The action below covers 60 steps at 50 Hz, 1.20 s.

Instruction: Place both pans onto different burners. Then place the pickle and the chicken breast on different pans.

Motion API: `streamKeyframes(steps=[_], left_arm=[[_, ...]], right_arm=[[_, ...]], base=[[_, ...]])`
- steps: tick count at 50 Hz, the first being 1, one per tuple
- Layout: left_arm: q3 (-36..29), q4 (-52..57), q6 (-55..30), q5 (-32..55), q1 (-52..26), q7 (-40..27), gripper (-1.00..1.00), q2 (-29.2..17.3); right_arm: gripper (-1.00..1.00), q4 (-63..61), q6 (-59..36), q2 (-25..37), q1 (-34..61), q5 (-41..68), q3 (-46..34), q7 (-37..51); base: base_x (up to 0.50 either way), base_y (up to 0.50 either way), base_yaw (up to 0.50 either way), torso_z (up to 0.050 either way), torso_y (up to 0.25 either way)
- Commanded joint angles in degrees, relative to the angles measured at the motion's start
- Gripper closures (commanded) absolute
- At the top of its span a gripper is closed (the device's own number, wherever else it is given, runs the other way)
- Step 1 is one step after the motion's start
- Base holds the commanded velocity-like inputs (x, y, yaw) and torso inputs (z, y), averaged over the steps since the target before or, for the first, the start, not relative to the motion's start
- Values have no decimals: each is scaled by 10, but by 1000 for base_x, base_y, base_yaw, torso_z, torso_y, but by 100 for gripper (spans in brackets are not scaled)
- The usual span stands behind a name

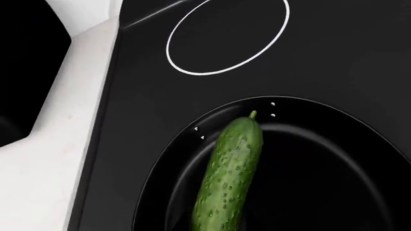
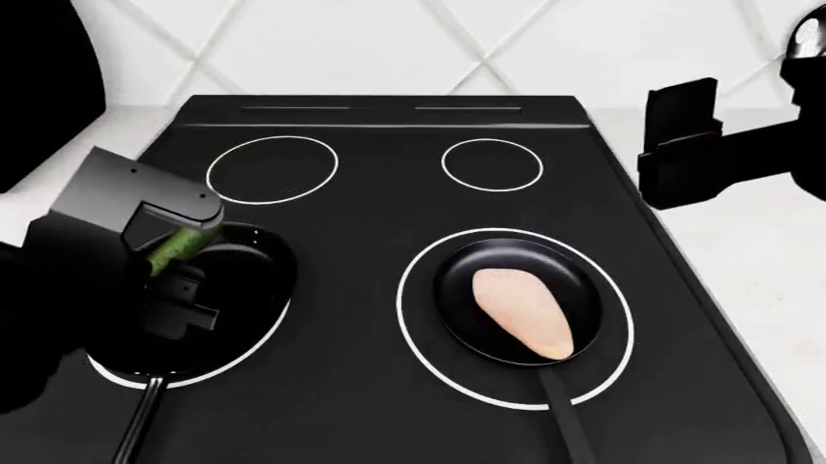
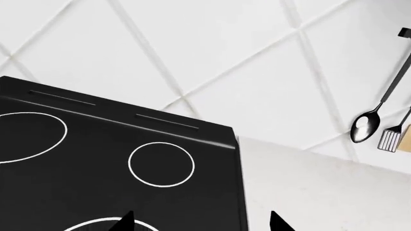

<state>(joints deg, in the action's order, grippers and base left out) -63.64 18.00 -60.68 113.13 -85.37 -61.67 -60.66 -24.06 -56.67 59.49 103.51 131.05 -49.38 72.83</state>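
One black pan sits on the front-left burner, its handle pointing toward me. My left gripper hovers over it, shut on the near end of the green pickle. In the left wrist view the pickle slants out over that pan; the fingers stay out of frame. The other pan rests inside the front-right burner and carries the pale chicken breast. My right gripper is open and empty, raised above the stove's back right edge.
Two smaller white circles mark the back of the black stovetop. White counter flanks the stove on both sides, and a tiled wall stands behind. A spoon and other utensils hang on that wall at right.
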Motion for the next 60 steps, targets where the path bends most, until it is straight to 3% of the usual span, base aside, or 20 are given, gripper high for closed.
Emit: streamKeyframes(steps=[1, 54, 55, 60], left_arm=[[2, -3, 23, -25, 20, 13, 100, -6], [-17, -30, 38, -69, 55, 42, 100, 21], [-17, -31, 38, -69, 55, 43, -100, 21], [-16, -31, 38, -71, 55, 43, -100, 19]], right_arm=[[-100, -3, 3, 2, -6, -4, -2, -4], [-100, -9, 5, 11, -15, -13, -11, -11], [-100, -9, 5, 11, -15, -13, -11, -12], [-100, -8, 5, 10, -16, -14, -12, -13]], base=[[0, 0, 0, 0, 0], [0, 0, 0, 0, 0], [0, 0, 0, 0, 0], [0, 0, 0, 0, 0]])
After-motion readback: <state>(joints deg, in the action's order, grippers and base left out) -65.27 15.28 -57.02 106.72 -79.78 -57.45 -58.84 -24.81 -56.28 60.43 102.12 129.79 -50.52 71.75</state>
